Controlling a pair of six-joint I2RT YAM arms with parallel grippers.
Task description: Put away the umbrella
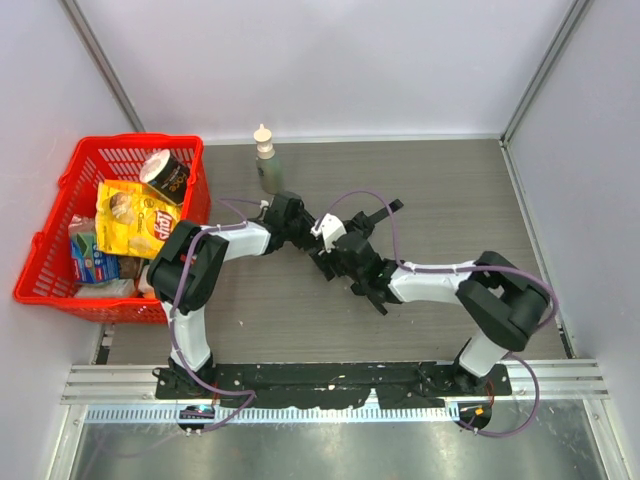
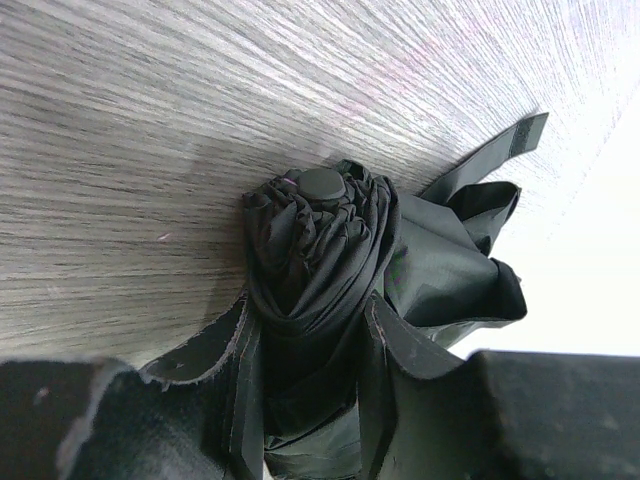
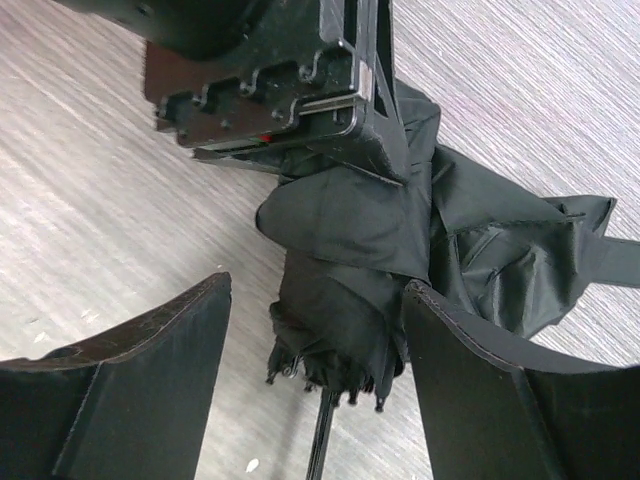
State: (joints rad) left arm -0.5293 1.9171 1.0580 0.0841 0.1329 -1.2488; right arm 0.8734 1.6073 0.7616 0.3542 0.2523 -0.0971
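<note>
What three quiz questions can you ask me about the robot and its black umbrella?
1. Which hand grips the black folded fabric umbrella: A, the left hand, or B, the right hand?
2. True or false: the umbrella lies inside the red plastic basket.
3. Fill in: the right hand's fingers stand ____ (open or shut).
Key: 1 A; 2 false; 3 open.

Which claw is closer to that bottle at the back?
Left. The left claw grips the umbrella just in front of the bottle; the right claw hangs farther right.
</note>
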